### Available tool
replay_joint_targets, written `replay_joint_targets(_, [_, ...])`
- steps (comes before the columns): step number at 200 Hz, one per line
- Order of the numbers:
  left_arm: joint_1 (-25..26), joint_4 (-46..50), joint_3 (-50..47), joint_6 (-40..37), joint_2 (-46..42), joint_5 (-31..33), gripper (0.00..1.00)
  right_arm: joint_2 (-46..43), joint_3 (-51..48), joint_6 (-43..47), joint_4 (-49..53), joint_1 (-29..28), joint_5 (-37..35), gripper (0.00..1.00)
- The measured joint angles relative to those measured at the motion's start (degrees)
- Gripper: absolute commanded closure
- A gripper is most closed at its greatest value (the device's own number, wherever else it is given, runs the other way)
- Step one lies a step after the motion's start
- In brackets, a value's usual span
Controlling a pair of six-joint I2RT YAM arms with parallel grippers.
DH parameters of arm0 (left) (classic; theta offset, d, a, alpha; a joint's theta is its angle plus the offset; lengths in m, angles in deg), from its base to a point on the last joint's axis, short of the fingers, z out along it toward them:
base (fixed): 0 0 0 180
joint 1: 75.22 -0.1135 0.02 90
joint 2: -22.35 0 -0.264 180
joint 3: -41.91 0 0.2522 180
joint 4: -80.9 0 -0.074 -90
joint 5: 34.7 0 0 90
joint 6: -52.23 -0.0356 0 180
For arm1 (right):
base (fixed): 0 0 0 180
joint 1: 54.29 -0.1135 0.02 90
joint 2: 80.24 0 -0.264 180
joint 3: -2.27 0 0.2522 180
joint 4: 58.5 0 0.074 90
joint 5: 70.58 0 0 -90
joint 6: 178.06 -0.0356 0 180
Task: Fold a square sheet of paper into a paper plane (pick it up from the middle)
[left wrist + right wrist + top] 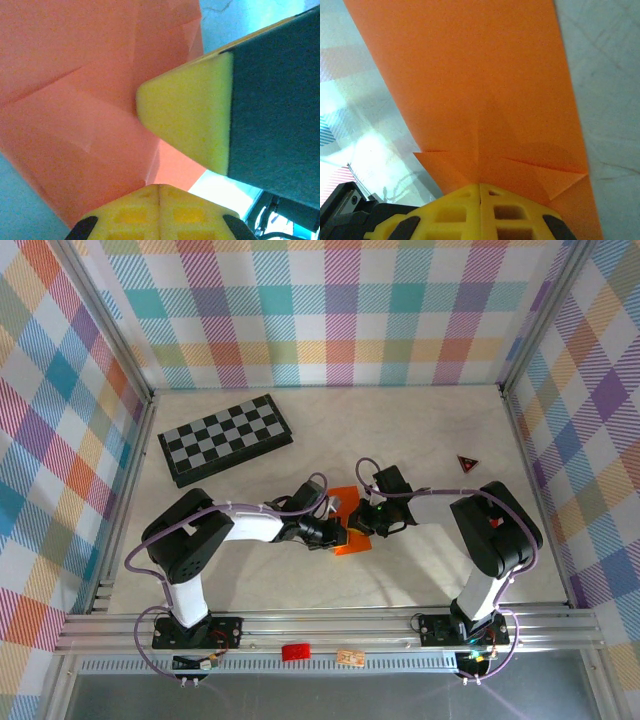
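Note:
The square sheet of paper (352,543) is bright orange, partly folded, and lies mid-table between both grippers. In the left wrist view the paper (75,100) shows creases and a raised ridge running into my left gripper (160,187), whose yellow fingers are shut on it. The right gripper's fingertip (185,120) rests on the sheet just beyond. In the right wrist view the paper (470,75) lies flat with folded flaps, and my right gripper (480,186) is shut with its tips on the centre crease. From above, the left gripper (335,533) and right gripper (368,515) almost meet.
A black-and-grey checkerboard (225,438) lies at the back left. A small dark red triangle (467,463) sits at the right, behind the right arm. A small red block (296,651) rests on the front rail. Checked walls enclose the table on three sides.

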Motion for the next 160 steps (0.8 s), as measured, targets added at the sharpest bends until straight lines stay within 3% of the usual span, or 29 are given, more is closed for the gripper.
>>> replay_joint_targets(64, [-0.04,-2.71,-2.93,0.17,-0.57,-0.81,0.92,0.0,-0.07,0.15,-0.04,0.0,0.0,0.97])
replay_joint_targets(160, [-0.04,1.27,-6.32,-2.86,-4.61,-1.42,0.9,-0.04,-0.26,0.15,-0.44,0.0,0.0,0.97])
